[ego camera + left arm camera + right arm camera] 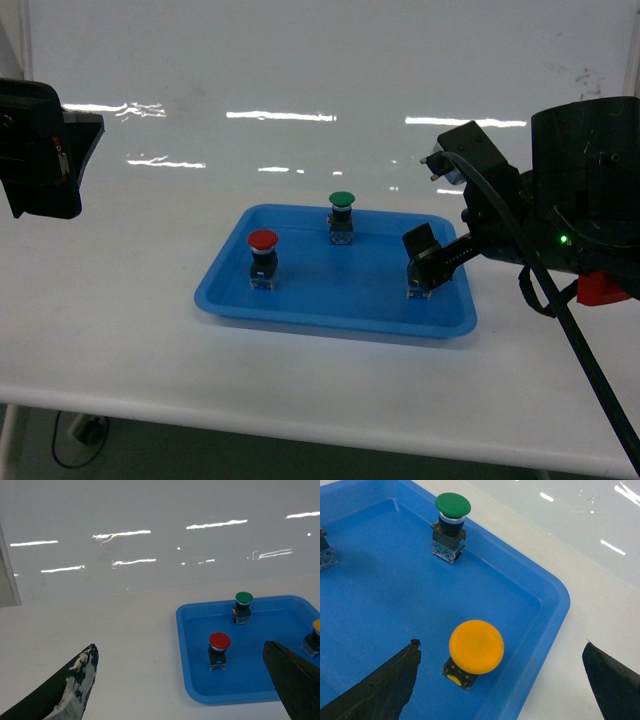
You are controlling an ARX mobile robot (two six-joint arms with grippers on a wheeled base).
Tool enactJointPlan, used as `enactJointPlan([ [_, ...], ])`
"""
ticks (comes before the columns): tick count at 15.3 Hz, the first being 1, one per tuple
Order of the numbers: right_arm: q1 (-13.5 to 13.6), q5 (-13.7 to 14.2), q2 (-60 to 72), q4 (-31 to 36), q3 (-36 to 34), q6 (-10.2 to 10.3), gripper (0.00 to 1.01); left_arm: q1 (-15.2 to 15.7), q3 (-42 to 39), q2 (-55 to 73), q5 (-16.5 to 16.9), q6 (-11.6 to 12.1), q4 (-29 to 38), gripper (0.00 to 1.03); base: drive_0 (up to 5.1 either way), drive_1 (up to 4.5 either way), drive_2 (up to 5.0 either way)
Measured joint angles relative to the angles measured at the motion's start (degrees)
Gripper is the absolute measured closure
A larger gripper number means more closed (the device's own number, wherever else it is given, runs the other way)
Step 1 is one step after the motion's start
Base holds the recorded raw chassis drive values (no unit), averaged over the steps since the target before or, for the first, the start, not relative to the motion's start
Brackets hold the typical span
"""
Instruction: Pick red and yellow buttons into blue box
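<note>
I see the red button (262, 257) standing at nine o'clock in the blue tray (300, 305) and the yellow button (475, 650) at three o'clock, the green button (341, 216) at twelve. My right gripper (502, 680) straddles the yellow one, jaws wide, gripping nothing. The left gripper (185, 680) hangs open off the tray. I judge both in the tray; next I'd lower the right gripper and close it on the yellow button.

Three push buttons stand inside one blue box (225, 290): one red button (263, 258) toward its left side, one green button (342, 216) near its far rim, and one yellow button (476, 652) toward its right side. The box is the only container on the single white worktop (120, 330). Two arms are in view, one on each side of the box.
</note>
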Motion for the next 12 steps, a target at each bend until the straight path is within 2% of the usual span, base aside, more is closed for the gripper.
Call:
enactJointPlan([
  [5,0.0,-0.1,3.0,-2.5,3.0,0.0,0.03,0.0,0.0,0.0,0.0,0.0,0.0,0.05,0.0,0.00,0.0],
  [7,-0.1,0.5,8.3,-4.1,9.2,-0.1,0.03,0.0,0.0,0.0,0.0,0.0,0.0,0.05,0.0,0.00,0.0],
  [12,0.0,0.1,12.3,-6.5,13.5,-1.0,0.03,0.0,0.0,0.0,0.0,0.0,0.0,0.05,0.0,0.00,0.0],
])
